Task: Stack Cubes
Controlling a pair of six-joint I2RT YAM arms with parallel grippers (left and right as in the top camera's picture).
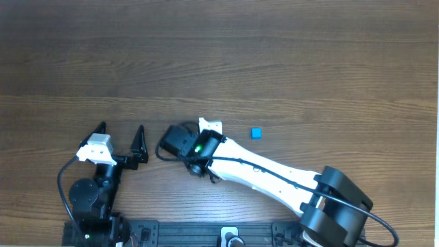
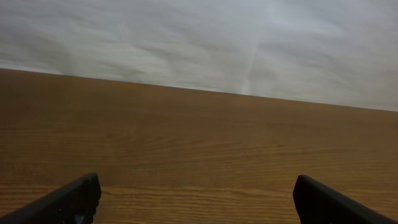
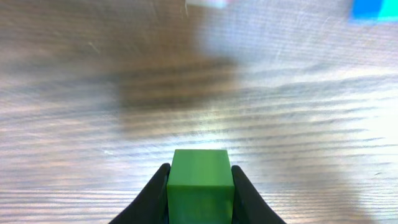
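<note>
Right wrist view: your right tool (image 3: 199, 190) is clenched on the green cube (image 3: 199, 180), off to one side of the blue cube (image 3: 375, 9), not yet over it.
The blue cube on the desk (image 1: 288, 62) is a small target; lower off-centre or skewed and the green cube could clip its edge, shove it aside, or tip off once released. Your left tool (image 1: 121, 128) rests spread open, farther from the blue cube.
</note>
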